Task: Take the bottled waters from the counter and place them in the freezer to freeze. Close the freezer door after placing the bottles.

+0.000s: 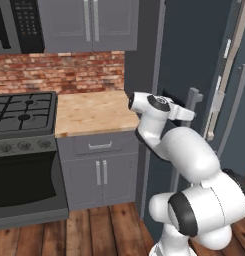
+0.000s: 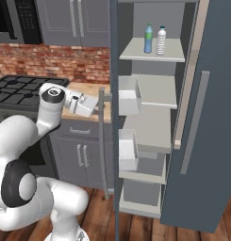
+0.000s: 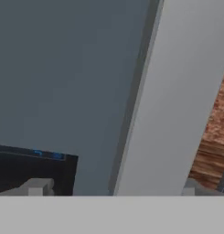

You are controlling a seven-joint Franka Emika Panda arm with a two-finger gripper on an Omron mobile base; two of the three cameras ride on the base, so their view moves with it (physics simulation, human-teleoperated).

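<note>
Both water bottles [image 2: 154,39] stand upright, side by side, on the top shelf [image 2: 152,56] inside the freezer [image 2: 154,108]. The freezer door [image 2: 113,117] is open, its outer face towards the counter [image 1: 91,112]. The gripper [image 3: 112,188] is close against that outer face, jaws spread wide, holding nothing.

The table [image 1: 91,112] was pale matt wood grain. The freezer door [image 1: 194,60] looked smooth slate-grey with a satin sheen. Two bottled waters [image 2: 154,40] were clear plastic. The wall [image 1: 59,72] was rough brick.
</note>
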